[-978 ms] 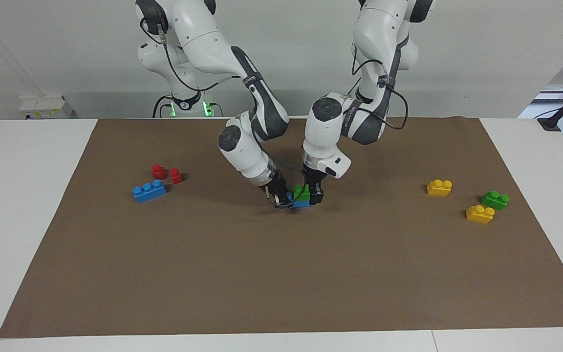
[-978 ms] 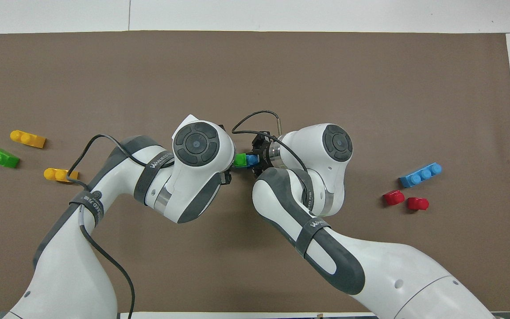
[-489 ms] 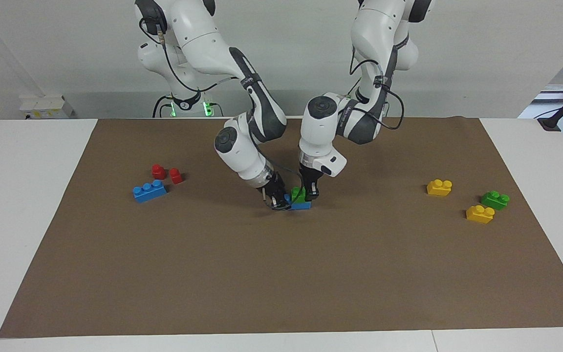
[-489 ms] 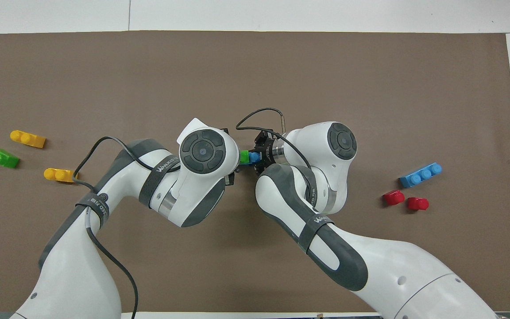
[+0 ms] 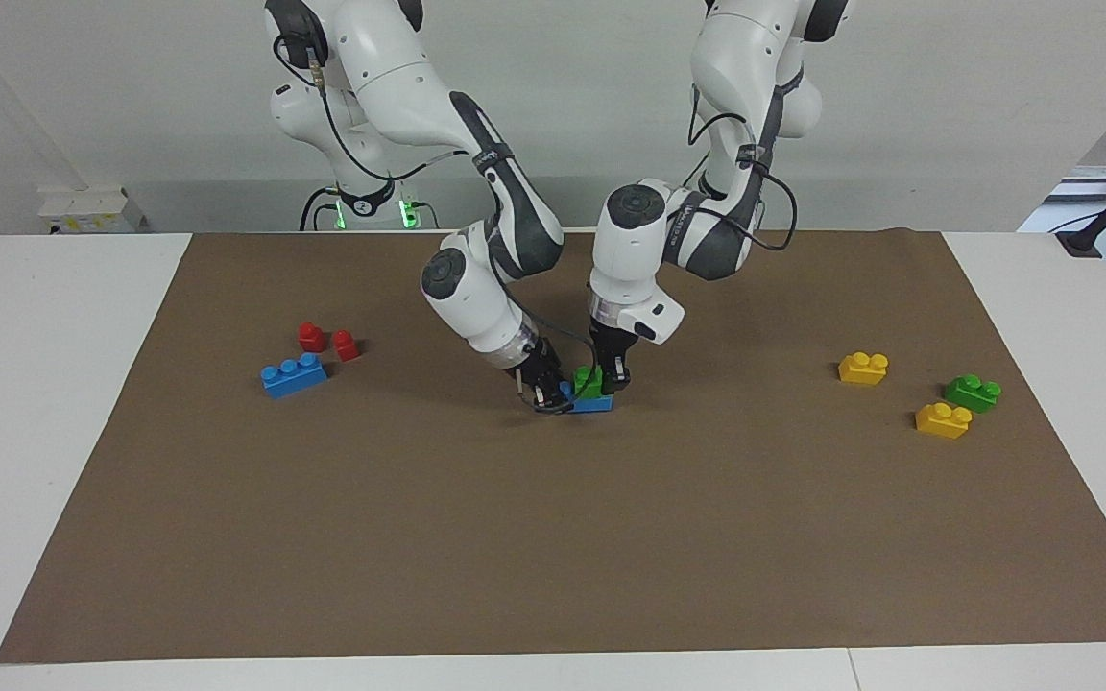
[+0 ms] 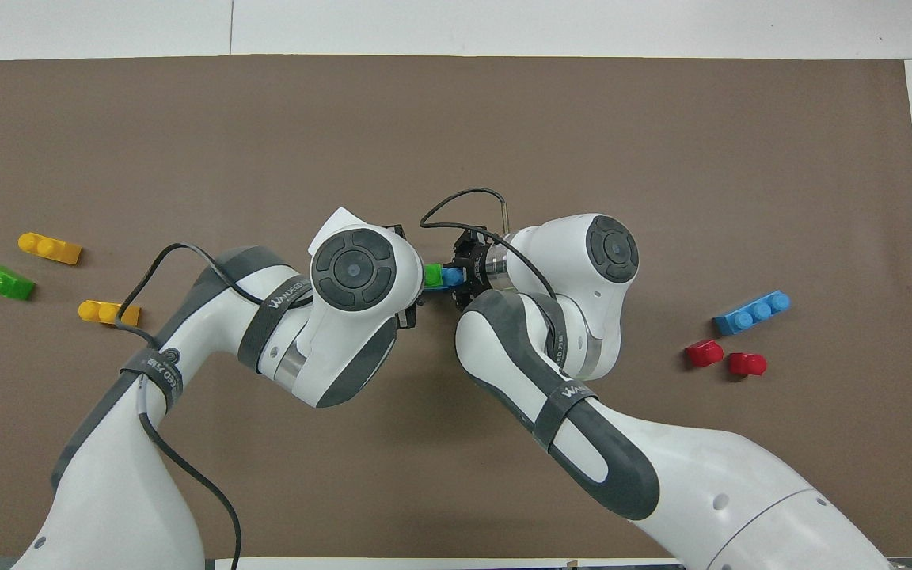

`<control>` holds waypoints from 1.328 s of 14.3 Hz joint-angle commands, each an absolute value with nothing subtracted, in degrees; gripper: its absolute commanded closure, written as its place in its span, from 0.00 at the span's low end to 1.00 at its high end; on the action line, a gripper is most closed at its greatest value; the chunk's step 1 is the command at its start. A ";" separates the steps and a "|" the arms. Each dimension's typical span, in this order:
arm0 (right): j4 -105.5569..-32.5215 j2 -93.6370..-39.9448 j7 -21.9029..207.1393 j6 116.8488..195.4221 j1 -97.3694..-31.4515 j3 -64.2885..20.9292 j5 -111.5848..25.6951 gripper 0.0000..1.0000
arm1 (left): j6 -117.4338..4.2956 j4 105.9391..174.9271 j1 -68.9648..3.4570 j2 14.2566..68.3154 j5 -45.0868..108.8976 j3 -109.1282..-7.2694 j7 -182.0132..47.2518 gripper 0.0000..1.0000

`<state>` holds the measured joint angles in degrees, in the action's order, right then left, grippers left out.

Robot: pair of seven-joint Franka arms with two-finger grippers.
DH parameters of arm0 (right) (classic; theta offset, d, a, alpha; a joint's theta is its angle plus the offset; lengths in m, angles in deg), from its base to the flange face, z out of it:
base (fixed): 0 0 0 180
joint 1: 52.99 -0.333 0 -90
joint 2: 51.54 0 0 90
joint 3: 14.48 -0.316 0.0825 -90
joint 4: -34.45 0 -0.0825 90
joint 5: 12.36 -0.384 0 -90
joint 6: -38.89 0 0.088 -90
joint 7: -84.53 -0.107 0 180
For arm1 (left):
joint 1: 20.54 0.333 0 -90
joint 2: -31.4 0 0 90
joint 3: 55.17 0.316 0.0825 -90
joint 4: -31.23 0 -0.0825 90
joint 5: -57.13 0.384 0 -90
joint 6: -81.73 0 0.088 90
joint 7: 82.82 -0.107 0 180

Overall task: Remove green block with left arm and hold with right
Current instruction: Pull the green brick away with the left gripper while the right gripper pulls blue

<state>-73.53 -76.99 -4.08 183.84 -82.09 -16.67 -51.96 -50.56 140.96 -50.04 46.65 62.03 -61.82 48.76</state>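
Item: green block [image 5: 589, 381], 2-stud, seated on a blue brick [image 5: 594, 403] mid-mat, on the brown mat [image 5: 553, 537] covering the tabletop [image 5: 54, 403]. Left hand [image 5: 613, 382]: down at the green block from the left arm's end, fingers pinching the block. Right hand [image 5: 546, 393]: low and slanted in from the right arm's end, pinched on the end of the blue brick, holding it to the mat. Step in hand (est.): both grips set, stack not yet parted; green block sits on blue w/ no gap visible. Next move calls for: left hand to pull or tilt the green block up off the studs while right hand keeps the blue brick pinned; risk is both bricks lifting together if the hold slips. Other stock, untouched: second green block [image 5: 973, 392] w/ two yellow bricks [image 5: 863, 368] [image 5: 943, 420] toward the left arm's end; another blue brick [image 5: 294, 374] and two red pieces [image 5: 311, 336] [image 5: 346, 345] toward the right arm's end
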 commanded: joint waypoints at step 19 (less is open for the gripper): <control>-64.77 -72.46 22.46 145.76 -52.39 -16.50 -41.54 1.00 | -35.61 139.69 -26.62 35.53 53.26 -61.15 2.28 1.00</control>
<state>-62.58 -73.40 18.35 146.16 -55.30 -15.73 -43.54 -36.68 139.30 -29.84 36.05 54.99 -60.67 8.71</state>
